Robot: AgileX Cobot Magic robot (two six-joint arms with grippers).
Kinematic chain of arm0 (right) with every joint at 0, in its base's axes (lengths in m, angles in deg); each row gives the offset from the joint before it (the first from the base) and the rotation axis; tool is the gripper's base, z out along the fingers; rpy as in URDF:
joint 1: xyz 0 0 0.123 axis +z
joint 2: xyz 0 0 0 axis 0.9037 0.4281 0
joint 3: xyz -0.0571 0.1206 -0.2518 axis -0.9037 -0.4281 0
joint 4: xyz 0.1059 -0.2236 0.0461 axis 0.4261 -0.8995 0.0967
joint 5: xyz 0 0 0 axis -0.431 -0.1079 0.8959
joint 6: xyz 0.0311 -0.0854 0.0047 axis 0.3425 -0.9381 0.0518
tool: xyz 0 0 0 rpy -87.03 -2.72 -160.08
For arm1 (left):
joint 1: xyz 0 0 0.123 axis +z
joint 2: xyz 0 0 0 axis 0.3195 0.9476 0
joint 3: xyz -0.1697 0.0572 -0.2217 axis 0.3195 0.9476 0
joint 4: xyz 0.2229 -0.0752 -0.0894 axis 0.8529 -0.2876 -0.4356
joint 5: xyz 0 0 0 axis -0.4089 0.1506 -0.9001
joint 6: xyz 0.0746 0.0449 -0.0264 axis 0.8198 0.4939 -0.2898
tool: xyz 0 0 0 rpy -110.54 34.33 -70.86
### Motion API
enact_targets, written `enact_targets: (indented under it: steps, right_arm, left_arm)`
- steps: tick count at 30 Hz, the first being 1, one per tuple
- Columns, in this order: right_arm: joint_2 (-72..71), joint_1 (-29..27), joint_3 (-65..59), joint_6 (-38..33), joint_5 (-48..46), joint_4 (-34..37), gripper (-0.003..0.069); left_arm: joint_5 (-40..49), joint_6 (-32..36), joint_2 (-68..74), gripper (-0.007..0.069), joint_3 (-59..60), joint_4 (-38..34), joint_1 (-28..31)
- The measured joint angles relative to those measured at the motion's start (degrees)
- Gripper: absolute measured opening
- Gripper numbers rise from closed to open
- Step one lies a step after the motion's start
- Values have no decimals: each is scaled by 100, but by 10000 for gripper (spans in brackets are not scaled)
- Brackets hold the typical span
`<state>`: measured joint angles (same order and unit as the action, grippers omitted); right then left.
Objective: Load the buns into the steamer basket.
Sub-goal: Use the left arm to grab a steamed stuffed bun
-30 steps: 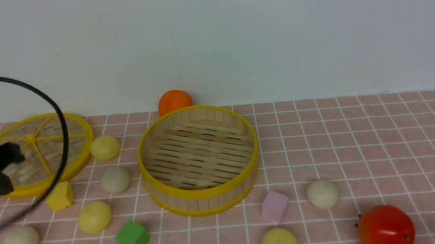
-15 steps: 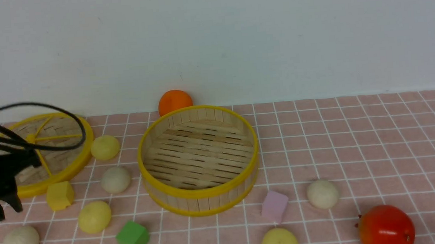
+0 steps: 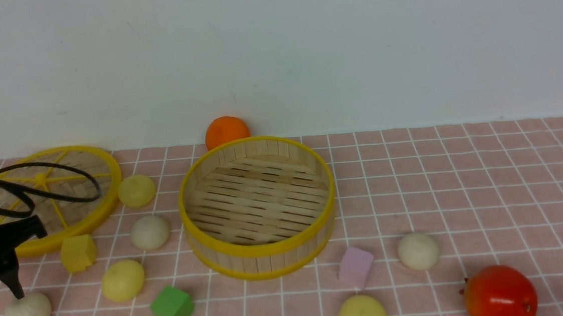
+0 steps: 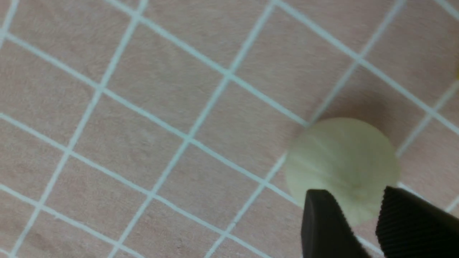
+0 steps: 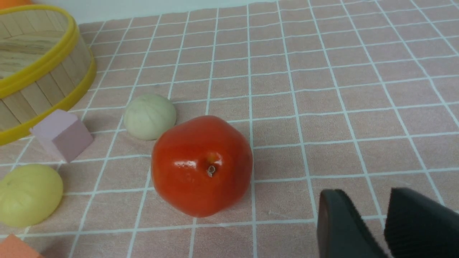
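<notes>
Pink squared cloth is covering the counter (image 3: 465,189) that I am watching through my cameras. The steamer basket (image 3: 261,251) is sitting in the middle, and all six buns are lying outside it on the cloth.

On the left, the far yellow bun (image 3: 136,191) is resting beside the lid (image 3: 109,201). The middle white bun (image 3: 150,232) and the near yellow bun (image 3: 122,280) are lying closer to me. The corner white bun (image 3: 27,313) is sitting at the left edge. On the right, the right white bun (image 3: 418,251) and the front yellow bun (image 3: 361,315) are lying near the big red fruit (image 3: 499,294).

My left tool (image 3: 0,300) is hanging just over the corner white bun with its two fingers spread apart. I cannot tell if they are touching it.

My right tool (image 5: 383,218) is showing only in its own wrist camera. Its fingers are spread too, pinching nothing, with only cloth showing between them, beside the red fruit.
</notes>
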<state>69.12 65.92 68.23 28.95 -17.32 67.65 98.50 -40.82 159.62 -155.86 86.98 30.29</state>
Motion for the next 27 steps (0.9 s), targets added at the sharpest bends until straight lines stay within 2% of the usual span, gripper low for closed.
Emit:
enact_targets:
  steps: [6, 19, 21, 23, 27]
  right_arm:
    - [0, 0, 0, 0, 0, 0, 240]
    - [0, 0, 0, 0, 0, 0, 240]
    - [0, 0, 0, 0, 0, 0, 240]
    - [0, 0, 0, 0, 0, 0, 240]
    - [0, 0, 0, 0, 0, 0, 240]
  left_arm:
    - [-73, 275, 93, 349, 0, -352, 8]
    - [-199, 382, 421, 349, -11, -353, 8]
    - [-212, 382, 485, 331, -11, -353, 8]
    - [-224, 382, 513, 276, -41, -353, 8]
    - [-110, 382, 513, 125, -106, -353, 8]
